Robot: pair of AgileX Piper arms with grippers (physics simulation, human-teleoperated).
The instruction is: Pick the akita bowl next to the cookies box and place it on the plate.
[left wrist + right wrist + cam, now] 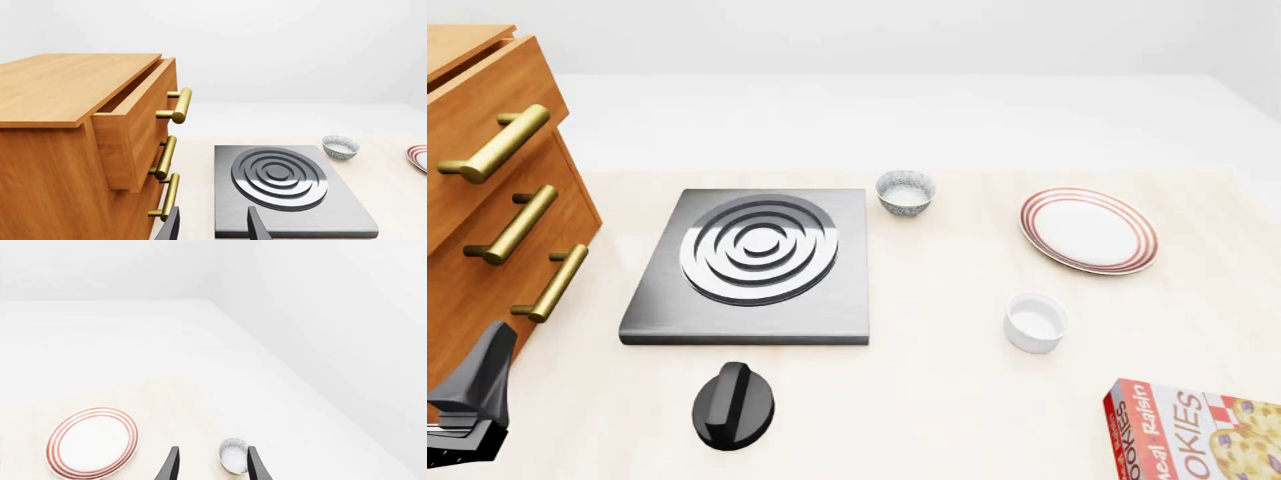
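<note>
In the right wrist view a small speckled akita bowl (232, 458), white inside, sits between the spread fingers of my right gripper (213, 451). It is close to one finger (257, 467), and I cannot tell whether they touch. The plate (92, 442) with red rings lies off to one side. The front view shows neither this bowl nor the right gripper. There the plate (1089, 230) lies at the right and a corner of the red cookies box (1194, 430) shows at the near right edge. My left gripper (474, 395) hangs open and empty at the near left.
A second speckled bowl (905, 192) stands just right of the grey stove plate (758, 262). A plain white cup (1036, 322) stands between the plate and the box. A black knob (734, 405) lies near the front. A wooden drawer cabinet (494, 200) with its top drawer (137, 120) ajar fills the left.
</note>
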